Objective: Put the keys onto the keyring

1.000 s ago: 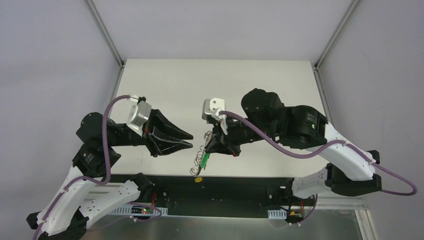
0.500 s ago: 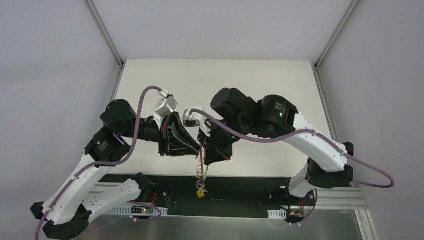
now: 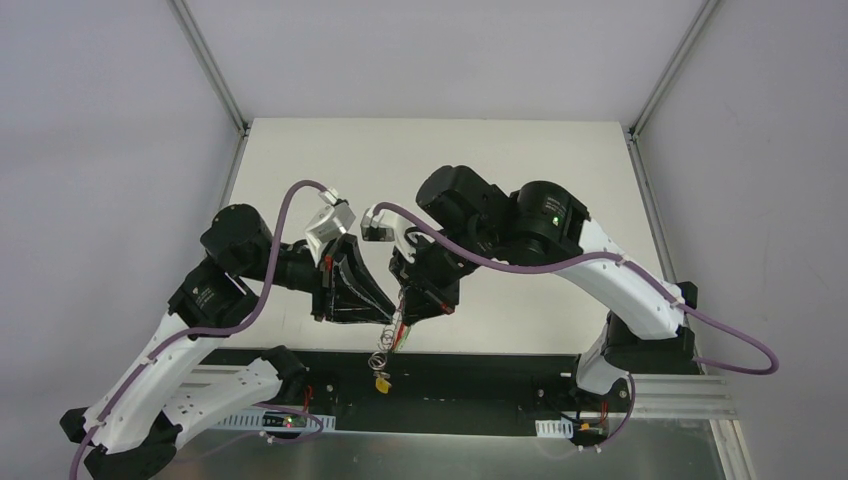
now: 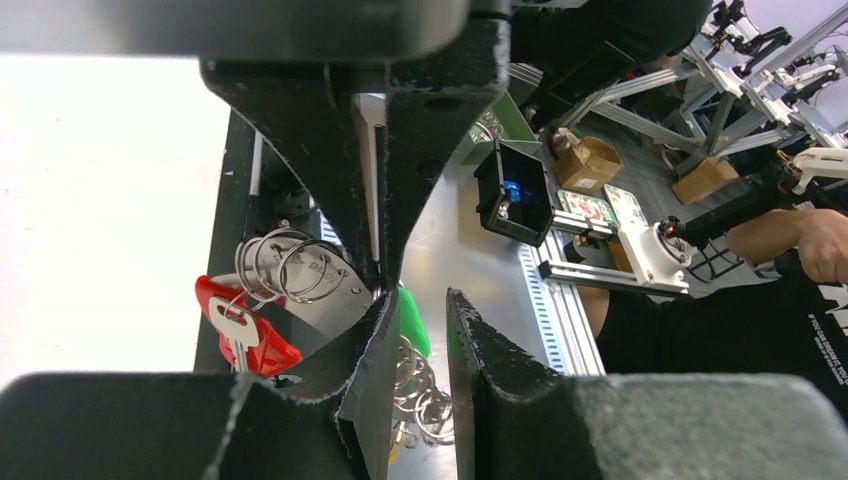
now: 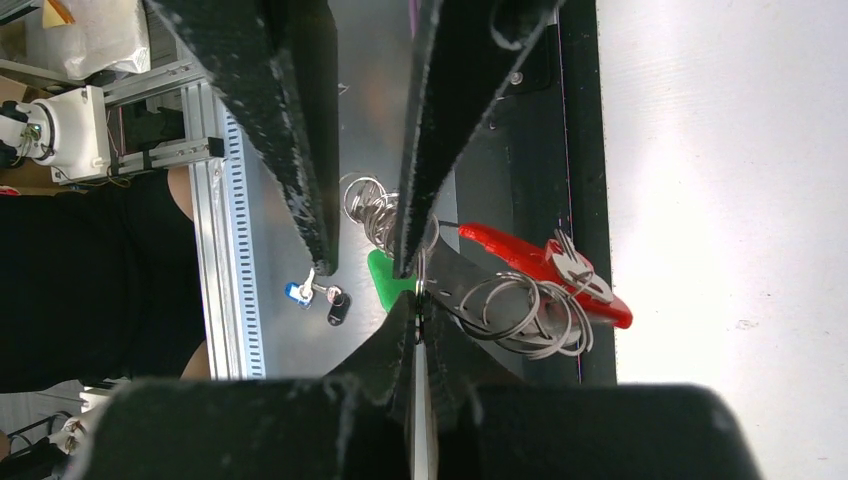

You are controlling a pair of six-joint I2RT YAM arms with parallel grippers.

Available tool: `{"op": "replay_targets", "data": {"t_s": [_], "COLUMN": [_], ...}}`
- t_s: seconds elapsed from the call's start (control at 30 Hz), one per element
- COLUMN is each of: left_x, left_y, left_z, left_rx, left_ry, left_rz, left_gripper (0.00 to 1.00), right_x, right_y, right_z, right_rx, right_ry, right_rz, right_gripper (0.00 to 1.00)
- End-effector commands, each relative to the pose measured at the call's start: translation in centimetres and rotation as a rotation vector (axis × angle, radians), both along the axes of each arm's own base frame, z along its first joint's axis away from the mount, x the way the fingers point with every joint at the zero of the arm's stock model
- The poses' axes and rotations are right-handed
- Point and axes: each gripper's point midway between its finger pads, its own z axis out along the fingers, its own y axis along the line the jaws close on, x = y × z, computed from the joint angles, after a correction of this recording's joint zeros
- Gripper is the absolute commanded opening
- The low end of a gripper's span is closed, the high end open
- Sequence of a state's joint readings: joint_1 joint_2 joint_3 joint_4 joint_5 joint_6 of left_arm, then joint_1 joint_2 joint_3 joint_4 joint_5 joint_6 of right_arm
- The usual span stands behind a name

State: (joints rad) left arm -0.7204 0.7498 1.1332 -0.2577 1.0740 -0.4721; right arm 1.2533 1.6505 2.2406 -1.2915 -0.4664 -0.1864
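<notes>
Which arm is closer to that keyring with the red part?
Right. The right fingers are pinched shut on the keyring; the left fingers stand open close beside it.

A white table (image 3: pixel 440 160) sits between pale grey walls (image 3: pixel 100 150) and aluminium posts (image 3: pixel 208 68).

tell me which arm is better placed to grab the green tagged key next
Left. The right tool is shut on the keyring, so it is tied up holding it. The left tool is open, with the green-tagged key right at its fingertips, so it can likely close on it directly.
</notes>
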Motion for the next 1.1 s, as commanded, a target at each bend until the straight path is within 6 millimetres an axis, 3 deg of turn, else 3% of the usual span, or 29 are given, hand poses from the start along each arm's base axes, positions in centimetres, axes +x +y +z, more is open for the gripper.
{"op": "replay_targets", "data": {"t_s": [0.0,0.27,0.87,1.07], "left_x": [-0.2,0.4,0.8,1.2], "left_y": [-0.2,-0.5,0.1,-0.2], "left_z": [-0.3,-0.9,0.9,0.4], "left_rx": [0.014,0.027,-0.019,-0.001], "left_ry": [0.018,0.004,-0.064,-0.044], "left_rz": [-0.035,-0.021,0.071,0.07], "left_gripper": [0.22,0.22,0.26,0.26], "right_x": [-0.5,-0.7,-1.2,-1.0], "right_y": [0.0,-0.2,-0.9,-0.6], "right_z": [1.9,2.0,0.1,0.8], "right_rx": [0.056,0.06,-0.001,0.037], "right_ry": [0.021,0.026,0.048,0.034], "right_rz": [0.0,0.017,0.036,0.027], "right_gripper": [0.0,0.0,0.0,0.0]}}
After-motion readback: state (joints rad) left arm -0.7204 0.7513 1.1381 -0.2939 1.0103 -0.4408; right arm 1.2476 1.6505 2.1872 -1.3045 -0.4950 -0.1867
